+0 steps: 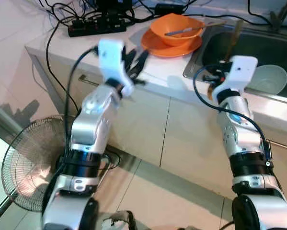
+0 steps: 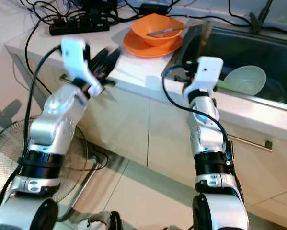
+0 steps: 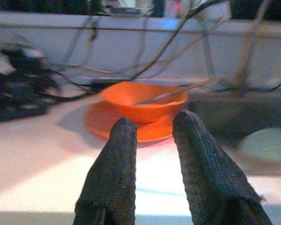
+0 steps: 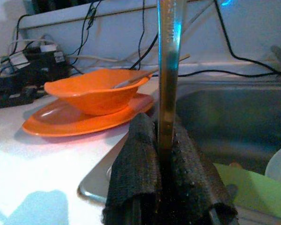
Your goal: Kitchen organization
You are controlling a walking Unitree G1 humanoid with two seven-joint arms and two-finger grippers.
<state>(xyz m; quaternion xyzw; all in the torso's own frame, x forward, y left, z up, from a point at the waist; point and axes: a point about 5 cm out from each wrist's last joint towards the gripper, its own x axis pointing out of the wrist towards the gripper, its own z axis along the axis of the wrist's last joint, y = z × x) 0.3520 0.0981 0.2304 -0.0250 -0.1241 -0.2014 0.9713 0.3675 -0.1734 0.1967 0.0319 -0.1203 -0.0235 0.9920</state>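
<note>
white countertop (image 1: 167, 67) carries an orange bowl (image 1: 176, 29) with a utensil in it, set on an orange plate (image 1: 169, 47) just beside the steel sink (image 1: 258, 45), where a pale bowl (image 1: 270, 79) lies. left gripper (image 3: 154, 126) hovers over the counter near the plate, fingers slightly apart. right gripper (image 4: 163, 129) is at the sink's edge, fingers clamped on an upright brown stick (image 4: 170, 70).

A bowl (image 1: 177, 28) sits on a plate (image 1: 169, 45) at the counter's (image 1: 157, 72) back edge, just left of the sink (image 1: 248, 48). A utensil (image 1: 184, 31) lies in it. A power strip (image 1: 96, 25) lies further left. Another bowl (image 1: 268, 79) rests in the sink.
</note>
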